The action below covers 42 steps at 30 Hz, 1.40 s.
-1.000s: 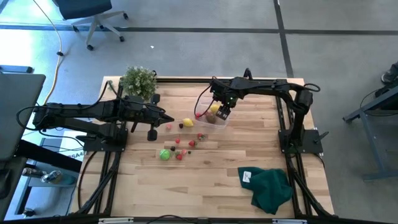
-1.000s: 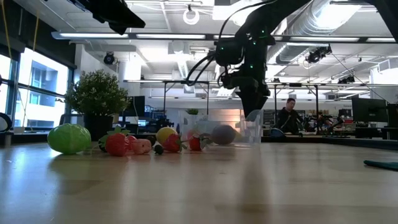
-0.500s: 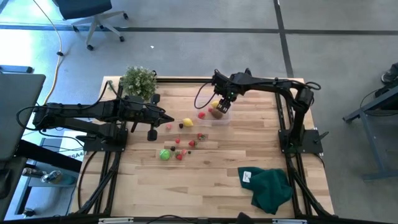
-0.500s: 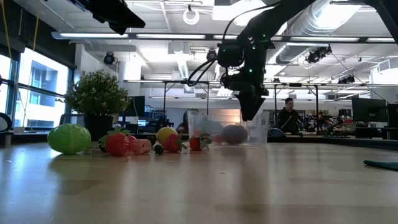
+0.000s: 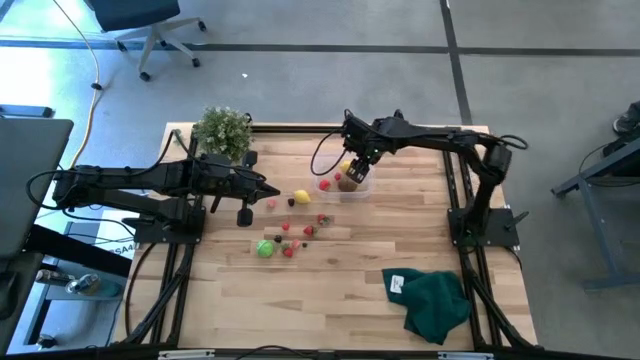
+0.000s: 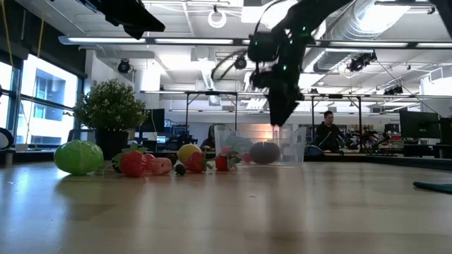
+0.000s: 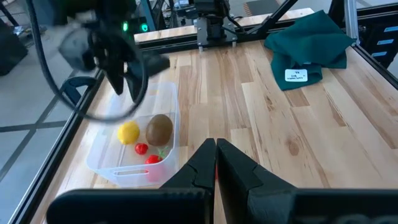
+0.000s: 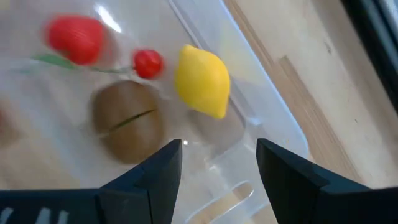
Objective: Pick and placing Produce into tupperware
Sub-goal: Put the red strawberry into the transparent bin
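The clear tupperware (image 5: 357, 190) stands at the table's far middle. Inside it lie a yellow lemon (image 8: 200, 81), a brown piece (image 8: 127, 121) and two small red pieces (image 8: 76, 37). My right gripper (image 5: 356, 166) hangs open just above the tub, pointing steeply down, with nothing between its fingers. More produce lies loose on the wood to the tub's left: a yellow piece (image 5: 302, 197), several red ones (image 5: 288, 251) and a bright green one (image 5: 264, 248). My left gripper (image 7: 216, 149) waits shut above the table's left side.
A leafy potted plant (image 5: 222, 130) stands at the far left corner. A dark green cloth (image 5: 435, 300) lies near the front right. Bare wood stretches between the loose produce and the cloth. A person (image 6: 328, 134) sits in the room beyond the table.
My right gripper has risen from the tub's rim and tipped a little, its fingers staying open. Before that the tub slid slightly toward the table's far edge and settled level; it has kept still since.
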### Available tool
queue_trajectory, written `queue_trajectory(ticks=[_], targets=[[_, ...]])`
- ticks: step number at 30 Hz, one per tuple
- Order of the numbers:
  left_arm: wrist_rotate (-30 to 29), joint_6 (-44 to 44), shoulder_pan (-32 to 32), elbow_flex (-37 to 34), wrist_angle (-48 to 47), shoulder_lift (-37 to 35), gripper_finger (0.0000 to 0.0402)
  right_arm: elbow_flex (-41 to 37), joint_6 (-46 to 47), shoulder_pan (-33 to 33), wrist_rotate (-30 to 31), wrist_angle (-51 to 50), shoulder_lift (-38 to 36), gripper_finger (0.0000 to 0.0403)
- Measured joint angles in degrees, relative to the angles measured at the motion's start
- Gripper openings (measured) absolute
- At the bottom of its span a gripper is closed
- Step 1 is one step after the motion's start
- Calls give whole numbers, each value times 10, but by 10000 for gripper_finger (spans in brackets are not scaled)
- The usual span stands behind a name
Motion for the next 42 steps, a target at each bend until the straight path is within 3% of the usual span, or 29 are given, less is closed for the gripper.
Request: queue_trajectory(ticks=[9,17,23,29,35,37,42], targets=[[0,0,0,0,0,0,5,0,78,71,5,38,-211,199],[0,0,0,0,0,0,5,-63,225,246,204,57,-389,199],[0,0,0,0,0,0,5,-214,367,367,253,109,-435,199],[0,0,0,0,0,0,5,-400,338,420,263,425,-396,199],[0,0,0,0,0,0,5,-515,244,408,275,765,-252,199],[0,0,0,0,0,0,5,-518,245,401,285,814,-195,199],[0,0,0,0,0,0,5,-475,259,387,286,828,-67,199]])
